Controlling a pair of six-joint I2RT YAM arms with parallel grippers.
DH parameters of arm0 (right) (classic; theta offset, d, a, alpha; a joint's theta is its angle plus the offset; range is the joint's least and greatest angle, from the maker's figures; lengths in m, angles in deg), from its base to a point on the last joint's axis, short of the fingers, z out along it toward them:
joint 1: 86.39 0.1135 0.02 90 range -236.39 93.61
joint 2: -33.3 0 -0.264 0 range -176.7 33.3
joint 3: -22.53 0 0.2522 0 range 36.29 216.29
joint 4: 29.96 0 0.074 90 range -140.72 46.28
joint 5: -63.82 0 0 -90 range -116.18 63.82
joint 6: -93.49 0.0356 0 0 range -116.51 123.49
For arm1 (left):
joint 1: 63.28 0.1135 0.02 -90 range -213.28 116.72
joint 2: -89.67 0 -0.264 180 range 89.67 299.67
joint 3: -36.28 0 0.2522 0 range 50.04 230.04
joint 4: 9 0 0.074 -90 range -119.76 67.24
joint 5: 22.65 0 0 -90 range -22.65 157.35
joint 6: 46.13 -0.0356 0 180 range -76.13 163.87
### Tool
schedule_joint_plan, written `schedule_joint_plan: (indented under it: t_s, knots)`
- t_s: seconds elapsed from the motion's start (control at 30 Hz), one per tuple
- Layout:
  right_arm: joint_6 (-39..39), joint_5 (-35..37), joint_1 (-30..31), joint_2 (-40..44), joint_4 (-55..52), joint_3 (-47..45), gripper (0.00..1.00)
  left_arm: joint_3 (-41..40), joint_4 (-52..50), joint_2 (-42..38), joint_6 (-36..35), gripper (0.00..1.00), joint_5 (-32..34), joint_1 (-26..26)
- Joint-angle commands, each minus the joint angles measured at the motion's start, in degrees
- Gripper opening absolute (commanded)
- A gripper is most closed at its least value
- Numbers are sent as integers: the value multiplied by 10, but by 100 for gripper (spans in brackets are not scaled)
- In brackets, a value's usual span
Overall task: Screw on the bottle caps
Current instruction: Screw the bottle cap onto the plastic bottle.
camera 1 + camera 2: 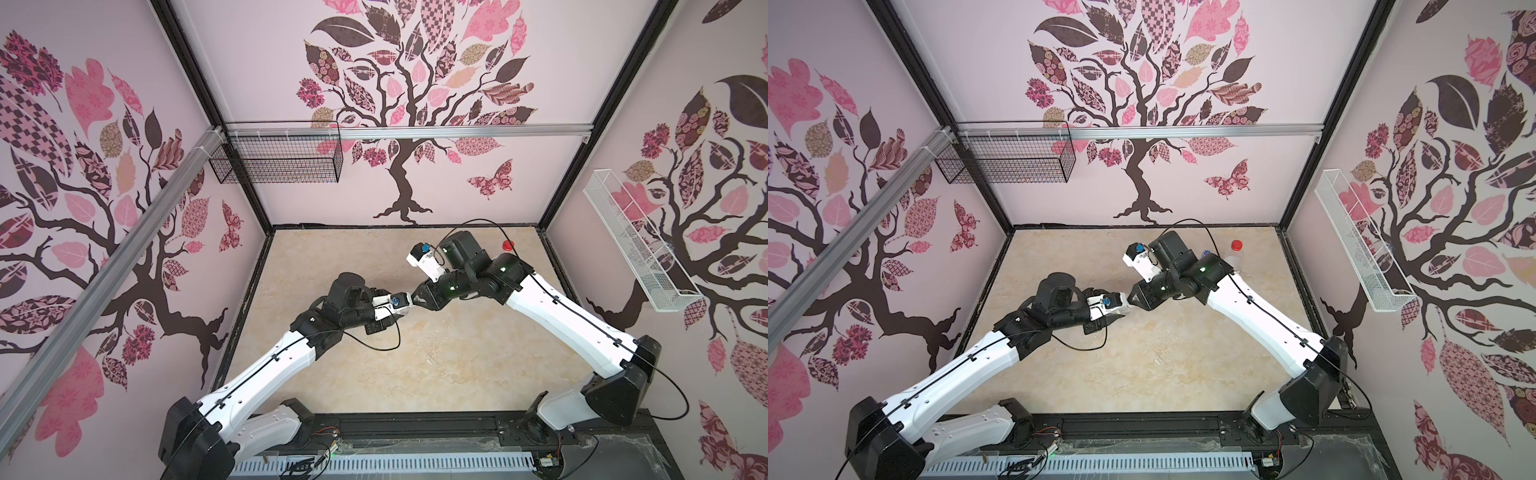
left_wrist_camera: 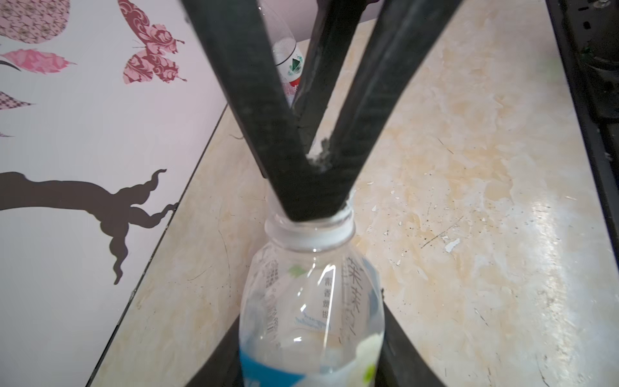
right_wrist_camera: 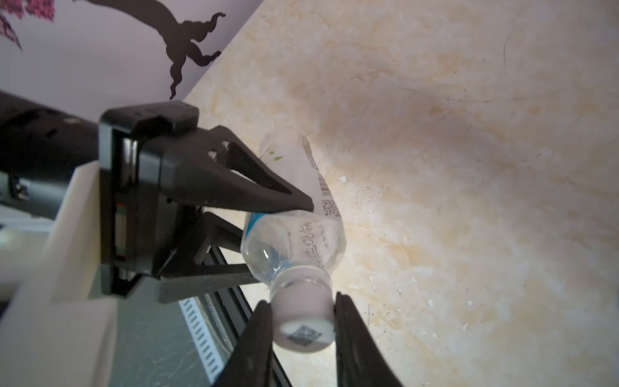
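Note:
My left gripper is shut on the body of a clear bottle with a white, green and blue label, held above the table. The bottle's neck points at my right gripper. That gripper is shut on the white cap, which has a dark square mark and sits on the neck. The right wrist view shows the left gripper's fingers clamped across the bottle. In both top views the two grippers meet nose to nose over mid-table, hiding most of the bottle.
A red-capped bottle stands at the back right of the table, partly behind my right arm. A black wire basket hangs on the back wall and a white one on the right wall. A black rail runs along the front.

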Motion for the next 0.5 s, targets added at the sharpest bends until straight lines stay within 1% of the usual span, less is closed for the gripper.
schedule_joint_plan:
  t_s: [0.0, 0.07, 0.1, 0.23, 0.3, 0.37, 0.4, 0.47]
  knots:
    - [207, 72, -11, -26, -32, 19, 0, 5, 96, -33, -25, 30, 15, -16]
    - [276, 59, -20, -33, -36, 20, 0, -6, 106, -38, -30, 30, 29, -18]
    - [321, 37, -30, -34, -25, 6, 0, -15, 116, -42, -36, 30, 40, -20]
    - [500, -104, -79, -26, 108, -104, 0, -42, 130, -51, -75, 30, 86, -35]
    - [542, -122, -91, -19, 143, -123, 0, -46, 121, -53, -84, 30, 99, -35]
    - [544, -121, -94, -6, 167, -119, 0, -47, 97, -51, -89, 30, 111, -35]
    - [526, -118, -95, -1, 171, -108, 1, -47, 86, -47, -85, 30, 116, -34]
    - [449, -114, -95, 10, 173, -81, 21, -42, 60, -39, -73, 30, 110, -28]
